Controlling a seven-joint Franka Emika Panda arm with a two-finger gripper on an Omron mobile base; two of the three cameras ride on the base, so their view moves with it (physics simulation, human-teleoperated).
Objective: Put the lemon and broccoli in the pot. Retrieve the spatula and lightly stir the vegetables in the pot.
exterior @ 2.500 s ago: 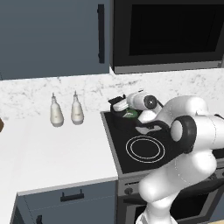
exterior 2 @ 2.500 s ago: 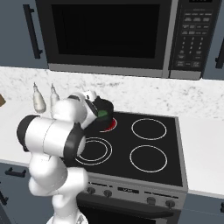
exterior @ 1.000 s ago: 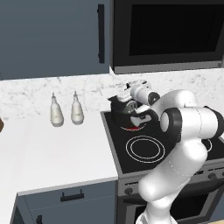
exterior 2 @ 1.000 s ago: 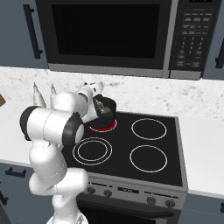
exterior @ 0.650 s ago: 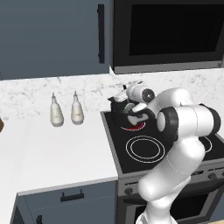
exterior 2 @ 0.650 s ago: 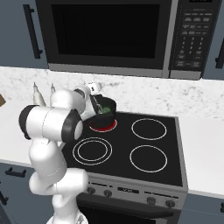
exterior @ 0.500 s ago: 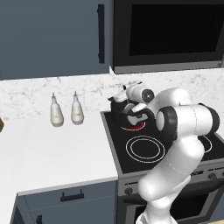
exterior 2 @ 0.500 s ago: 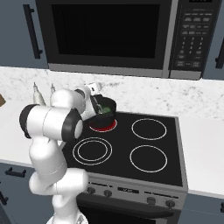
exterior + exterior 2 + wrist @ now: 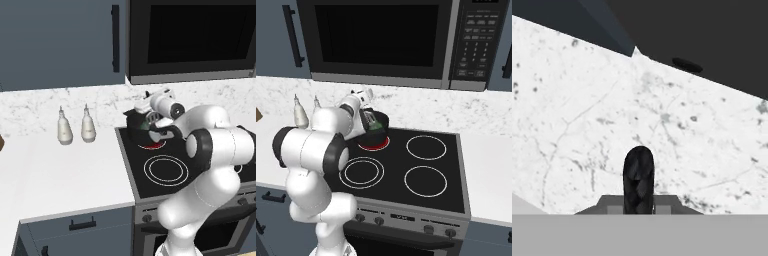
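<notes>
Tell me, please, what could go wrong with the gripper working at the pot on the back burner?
The gripper is shut over the small pot, which sits on a burner glowing red; a firm stir could tip or slide it. The broccoli lies near the rim and might be flicked out. What the gripper holds cannot be confirmed.

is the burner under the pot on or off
On: the burner under the pot glows red, while the other rings stay white.

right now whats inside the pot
Something green, likely the broccoli, shows inside the pot. The hand reaches over it and covers the rest, so no lemon can be made out.
</notes>
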